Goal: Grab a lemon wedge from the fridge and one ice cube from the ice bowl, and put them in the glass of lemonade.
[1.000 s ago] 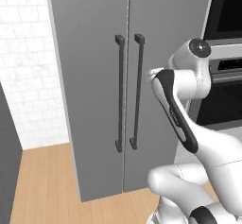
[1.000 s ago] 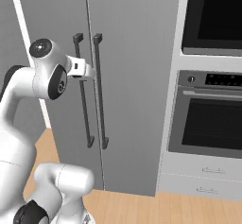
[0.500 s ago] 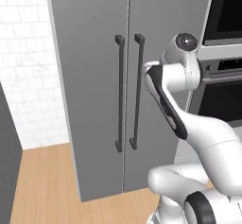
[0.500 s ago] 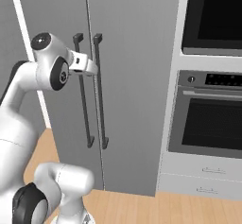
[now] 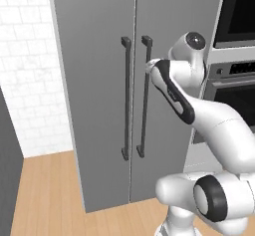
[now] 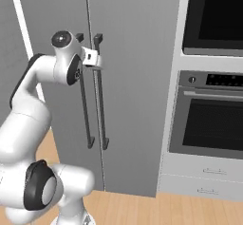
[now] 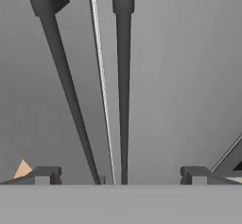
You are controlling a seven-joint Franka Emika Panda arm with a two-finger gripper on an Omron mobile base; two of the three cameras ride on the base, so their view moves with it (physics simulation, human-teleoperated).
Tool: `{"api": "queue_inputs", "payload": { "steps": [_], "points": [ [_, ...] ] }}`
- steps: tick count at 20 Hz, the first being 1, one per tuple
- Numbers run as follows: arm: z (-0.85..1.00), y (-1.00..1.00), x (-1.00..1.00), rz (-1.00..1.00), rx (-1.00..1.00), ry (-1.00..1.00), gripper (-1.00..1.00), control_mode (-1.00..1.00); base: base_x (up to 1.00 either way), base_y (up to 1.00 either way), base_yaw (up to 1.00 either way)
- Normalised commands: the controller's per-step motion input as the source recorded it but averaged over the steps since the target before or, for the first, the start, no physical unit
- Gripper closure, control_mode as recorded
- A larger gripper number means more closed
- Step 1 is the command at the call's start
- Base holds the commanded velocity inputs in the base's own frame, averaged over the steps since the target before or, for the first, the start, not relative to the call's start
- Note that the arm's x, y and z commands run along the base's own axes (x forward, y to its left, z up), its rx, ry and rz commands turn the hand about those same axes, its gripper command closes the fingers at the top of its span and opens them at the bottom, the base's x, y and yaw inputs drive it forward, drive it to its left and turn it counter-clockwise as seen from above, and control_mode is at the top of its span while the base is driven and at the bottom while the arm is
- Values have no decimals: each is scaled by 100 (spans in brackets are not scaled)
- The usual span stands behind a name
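The fridge (image 5: 94, 105) stands shut, its two grey doors meeting at a centre seam with a dark bar handle on each side. My gripper (image 5: 149, 65) is up against the top part of the right handle (image 5: 145, 100). From the right base view the gripper (image 6: 97, 60) sits at that same handle (image 6: 101, 100). In the hand view the gripper (image 7: 119, 176) is open, fingertips (image 7: 43, 175) wide apart, and both the left handle (image 7: 66, 86) and right handle (image 7: 123, 86) run up between them. The lemon wedge, ice cube, ice bowl and glass of lemonade are out of view.
A black-fronted wall oven (image 6: 213, 124) and microwave (image 6: 213, 20) stand right of the fridge, with white drawers (image 6: 204, 181) below. A white brick wall (image 5: 25, 80) and a dark panel (image 5: 7, 170) lie to the left. The floor (image 5: 50, 195) is wood.
The arm has reached forward and the hand has closed in on the fridge's right handle. The jaws have stayed open and the doors have stayed shut.
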Motion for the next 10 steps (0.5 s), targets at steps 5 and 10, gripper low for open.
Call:
{"api": "queue_inputs", "payload": {
  "steps": [5,10],
  "points": [
    [0,-4,50,11,2,0,-100,-100,0,0,0],
    [0,-4,59,5,0,0,-100,-100,0,0,0]
  ]
}}
